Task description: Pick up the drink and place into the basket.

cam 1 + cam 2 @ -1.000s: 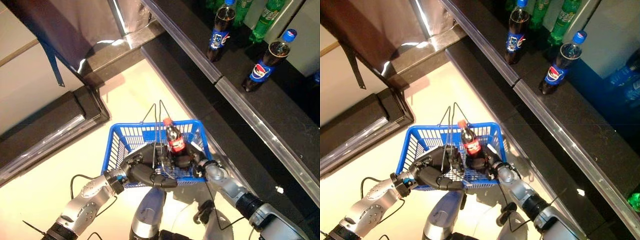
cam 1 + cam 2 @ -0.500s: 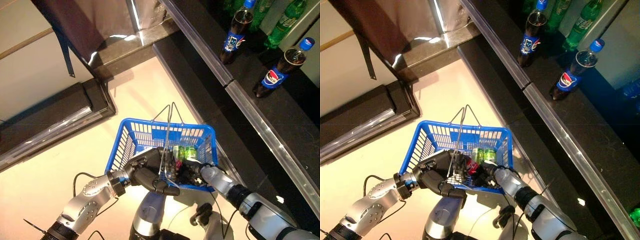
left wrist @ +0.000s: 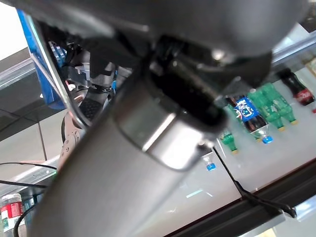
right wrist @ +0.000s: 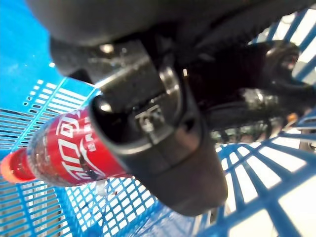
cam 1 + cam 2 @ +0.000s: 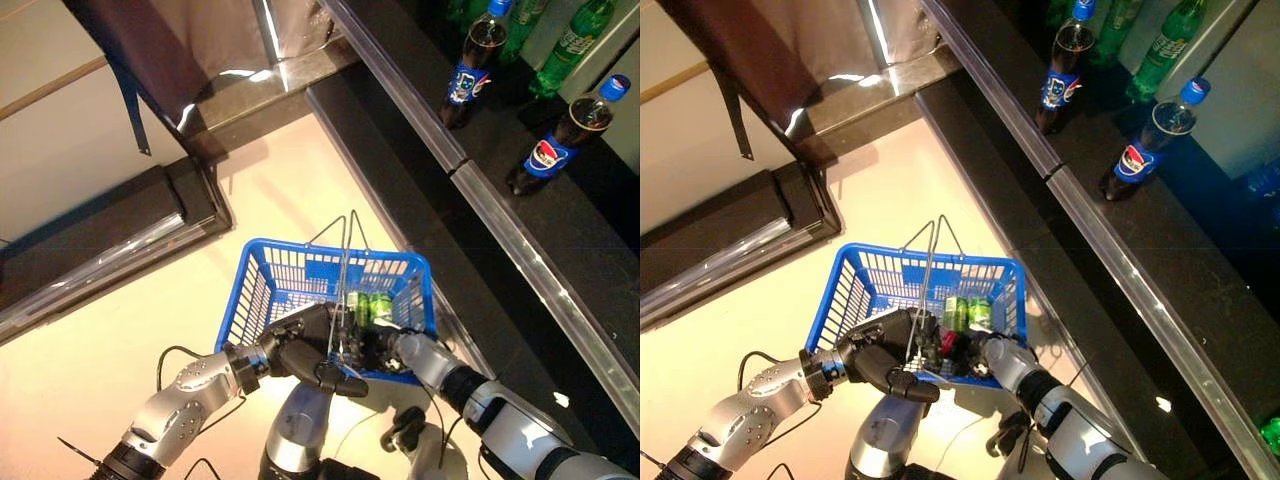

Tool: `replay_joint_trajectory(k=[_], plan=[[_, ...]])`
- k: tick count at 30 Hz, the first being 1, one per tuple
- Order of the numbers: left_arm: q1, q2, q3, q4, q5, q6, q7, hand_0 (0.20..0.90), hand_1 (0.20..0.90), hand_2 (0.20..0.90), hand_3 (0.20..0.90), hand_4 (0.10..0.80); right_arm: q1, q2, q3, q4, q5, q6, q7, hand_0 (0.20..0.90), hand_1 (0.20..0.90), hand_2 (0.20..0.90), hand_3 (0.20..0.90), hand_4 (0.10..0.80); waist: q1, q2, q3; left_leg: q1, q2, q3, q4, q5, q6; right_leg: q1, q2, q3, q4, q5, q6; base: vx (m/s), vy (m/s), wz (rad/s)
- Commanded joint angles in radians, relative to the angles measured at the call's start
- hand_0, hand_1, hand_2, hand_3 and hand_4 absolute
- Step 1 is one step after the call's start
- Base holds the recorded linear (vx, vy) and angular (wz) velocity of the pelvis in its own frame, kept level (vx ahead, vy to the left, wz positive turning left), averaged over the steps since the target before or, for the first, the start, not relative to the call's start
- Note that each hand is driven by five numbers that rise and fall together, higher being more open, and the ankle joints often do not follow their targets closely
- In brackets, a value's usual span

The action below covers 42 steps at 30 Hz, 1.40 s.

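1. Blue plastic basket [image 5: 285,283] — lattice walls, rectangular, with two thin wire handles [image 5: 345,245] raised above it.
2. Inside basket: one red-labelled cola bottle [image 4: 64,155], glossy, red cap, lying on its side on the mesh floor; two green cans [image 5: 368,305] side by side just beyond it.
3. Right hand [image 4: 163,128] down inside basket, dark fingers opening over the cola bottle's body — letting it go.
4. Left hand [image 5: 305,355] at basket's near rim, dark fingers wrapped round the wire handles' base.
5. Dark glossy shelf [image 5: 560,240] beyond basket, clear plastic front edge: two upright blue-labelled cola bottles [image 5: 545,150], blue caps; green bottles [image 5: 565,45] behind, count unclear.
6. Pale smooth floor [image 5: 150,310] under basket.
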Motion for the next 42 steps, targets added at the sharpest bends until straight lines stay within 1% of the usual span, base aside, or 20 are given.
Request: replay_joint_trajectory(k=[1,4,6,9,11,14,16,18,20,22,23,24,26,32,35,37,39,40,41,42], plan=[[-0.107,-0.119,0.076,-0.304,-0.201,-0.168,-0.123,0.3,0.3,0.3,0.2,0.1,0.023,0.001,-0.008,-0.011,0.028,-0.038,-0.078,0.9,0.9,0.9,0.9,0.8,-0.005,-0.033,-0.097,-0.113,0.032,-0.004,0.171,-0.026,-0.033,0.091,0.014,0.036,-0.216,0.187,0.006,0.0,0.0,0.0],[-0.086,-0.112,0.086,-0.289,-0.2,-0.18,-0.123,0.3,0.3,0.3,0.2,0.1,0.063,-0.038,-0.035,-0.093,0.073,-0.061,-0.145,0.9,0.9,0.9,0.9,0.8,-0.018,-0.042,-0.096,-0.108,0.039,0.004,0.17,-0.029,-0.033,0.093,0.014,0.042,-0.221,0.19,0.01,0.0,0.0,0.0],[-0.076,-0.114,0.095,-0.28,-0.198,-0.181,-0.126,0.3,0.3,0.3,0.2,0.1,0.081,-0.056,-0.052,-0.14,0.082,-0.066,-0.167,0.9,0.9,0.9,0.9,0.8,-0.025,-0.047,-0.095,-0.102,0.043,0.008,0.165,-0.029,-0.034,0.096,0.016,0.045,-0.226,0.192,0.01,0.037,0.008,-0.01],[-0.021,-0.115,0.14,-0.247,-0.186,-0.215,-0.135,0.3,0.3,0.3,0.2,0.1,0.192,-0.138,-0.127,-0.391,0.096,-0.079,-0.248,0.9,0.9,0.9,0.9,0.8,-0.062,-0.07,-0.105,-0.078,0.062,0.034,0.148,-0.032,-0.035,0.112,0.024,0.061,-0.25,0.198,0.017,0.051,0.01,-0.04],[-0.009,-0.112,0.151,-0.238,-0.184,-0.235,-0.137,0.3,0.3,0.3,0.2,0.1,0.222,-0.162,-0.151,-0.46,0.096,-0.085,-0.25,0.9,0.9,0.9,0.9,0.8,-0.072,-0.076,-0.107,-0.074,0.067,0.04,0.147,-0.034,-0.034,0.115,0.025,0.066,-0.254,0.199,0.019,0.022,-0.004,-0.07],[0.019,-0.115,0.176,-0.225,-0.196,-0.262,-0.14,0.3,0.3,0.3,0.2,0.1,0.297,-0.218,-0.214,-0.603,0.073,-0.139,-0.277,0.9,0.9,0.9,0.9,0.8,-0.096,-0.087,-0.115,-0.066,0.078,0.052,0.148,-0.036,-0.033,0.12,0.032,0.081,-0.26,0.198,0.019,0.036,-0.003,-0.09],[0.038,-0.123,0.186,-0.219,-0.189,-0.267,-0.143,0.3,0.3,0.3,0.2,0.1,0.34,-0.247,-0.247,-0.686,0.061,-0.169,-0.267,0.9,0.9,0.9,0.9,0.8,-0.108,-0.093,-0.123,-0.059,0.087,0.059,0.151,-0.039,-0.034,0.123,0.035,0.087,-0.261,0.196,0.02,0.052,-0.004,-0.16],[0.065,-0.137,0.194,-0.215,-0.172,-0.27,-0.127,0.3,0.3,0.3,0.2,0.1,0.398,-0.278,-0.297,-0.805,0.098,-0.207,-0.251,0.9,0.9,0.9,0.9,0.8,-0.125,-0.102,-0.135,-0.05,0.101,0.068,0.162,-0.038,-0.037,0.13,0.04,0.096,-0.259,0.192,0.02,0.063,-0.008,-0.15],[0.065,-0.137,0.193,-0.215,-0.172,-0.27,-0.127,0.3,0.3,0.3,0.2,0.1,0.399,-0.279,-0.298,-0.806,0.098,-0.206,-0.251,0.9,0.9,0.9,0.9,0.8,-0.125,-0.101,-0.136,-0.05,0.101,0.068,0.162,-0.038,-0.037,0.13,0.04,0.096,-0.259,0.191,0.02,0.031,-0.005,-0.08],[0.118,-0.156,0.213,-0.193,-0.155,-0.273,-0.106,0.3,0.3,0.3,0.2,0.1,0.492,-0.298,-0.372,-0.945,0.179,-0.25,-0.222,0.9,0.9,0.9,0.9,0.8,-0.151,-0.109,-0.16,-0.035,0.119,0.08,0.174,-0.032,-0.041,0.141,0.048,0.11,-0.257,0.186,0.019,0.125,-0.014,-0.22],[0.139,-0.16,0.225,-0.187,-0.17,-0.266,-0.101,0.3,0.3,0.3,0.2,0.1,0.523,-0.3,-0.399,-0.989,0.217,-0.255,-0.2,0.9,0.9,0.9,0.9,0.8,-0.162,-0.111,-0.172,-0.025,0.125,0.086,0.174,-0.03,-0.041,0.147,0.051,0.116,-0.26,0.184,0.019,0.141,-0.007,-0.25],[0.154,-0.165,0.232,-0.184,-0.186,-0.258,-0.1,0.3,0.3,0.3,0.2,0.1,0.545,-0.302,-0.416,-1.015,0.248,-0.262,-0.181,0.9,0.9,0.9,0.9,0.8,-0.168,-0.112,-0.18,-0.019,0.128,0.091,0.174,-0.03,-0.04,0.152,0.054,0.12,-0.262,0.183,0.019,0.11,0.0,-0.24],[0.196,-0.183,0.244,-0.171,-0.177,-0.272,-0.11,0.3,0.3,0.3,0.2,0.1,0.601,-0.3,-0.453,-1.071,0.324,-0.299,-0.128,0.9,0.9,0.9,0.9,0.8,-0.183,-0.113,-0.198,-0.001,0.138,0.102,0.174,-0.027,-0.041,0.163,0.06,0.13,-0.27,0.182,0.018,0.079,-0.001,-0.24],[0.234,-0.167,0.236,-0.158,-0.19,-0.282,-0.089,0.3,0.3,0.3,0.2,0.1,0.647,-0.32,-0.489,-1.133,0.461,-0.365,-0.06,0.9,0.9,0.9,0.9,0.8,-0.209,-0.112,-0.234,0.047,0.155,0.132,0.142,-0.01,-0.048,0.191,0.075,0.15,-0.305,0.188,0.02,0.035,-0.004,-0.15],[0.235,-0.159,0.221,-0.135,-0.186,-0.293,-0.059,0.3,0.3,0.3,0.2,0.1,0.654,-0.33,-0.502,-1.156,0.529,-0.397,-0.026,0.9,0.9,0.9,0.9,0.8,-0.226,-0.112,-0.252,0.071,0.16,0.152,0.118,-0.006,-0.05,0.199,0.082,0.166,-0.326,0.194,0.022,0.0,0.002,-0.2],[0.231,-0.148,0.205,-0.097,-0.181,-0.31,-0.007,0.3,0.3,0.3,0.2,0.1,0.657,-0.337,-0.515,-1.173,0.611,-0.426,-0.006,0.9,0.9,0.9,0.9,0.8,-0.245,-0.113,-0.276,0.097,0.165,0.175,0.092,-0.005,-0.05,0.203,0.088,0.184,-0.348,0.2,0.025,-0.013,0.006,-0.15],[0.231,-0.151,0.202,-0.084,-0.166,-0.32,0.015,0.3,0.3,0.3,0.2,0.1,0.66,-0.334,-0.517,-1.172,0.631,-0.434,0.001,0.9,0.9,0.9,0.9,0.8,-0.249,-0.113,-0.281,0.104,0.167,0.18,0.086,-0.004,-0.051,0.203,0.089,0.189,-0.352,0.202,0.025,-0.009,0.008,-0.19],[0.228,-0.147,0.196,-0.051,-0.069,-0.378,0.056,0.3,0.3,0.3,0.2,0.1,0.667,-0.329,-0.525,-1.173,0.683,-0.451,0.017,0.9,0.9,0.9,0.9,0.8,-0.26,-0.113,-0.291,0.116,0.168,0.191,0.073,-0.004,-0.051,0.203,0.092,0.198,-0.36,0.204,0.027,-0.018,0.014,-0.25],[0.227,-0.138,0.187,-0.032,-0.017,-0.406,0.076,0.3,0.3,0.3,0.2,0.1,0.674,-0.325,-0.531,-1.175,0.715,-0.458,0.021,0.9,0.9,0.9,0.9,0.8,-0.268,-0.114,-0.298,0.124,0.17,0.2,0.064,-0.005,-0.05,0.201,0.093,0.207,-0.366,0.206,0.028,-0.026,0.015,-0.21],[0.229,-0.135,0.184,-0.025,-0.006,-0.408,0.101,0.3,0.3,0.3,0.2,0.1,0.68,-0.322,-0.534,-1.174,0.729,-0.459,0.014,0.9,0.9,0.9,0.9,0.8,-0.272,-0.114,-0.303,0.127,0.171,0.206,0.061,-0.006,-0.051,0.2,0.094,0.211,-0.37,0.208,0.028,-0.024,0.014,-0.21]])
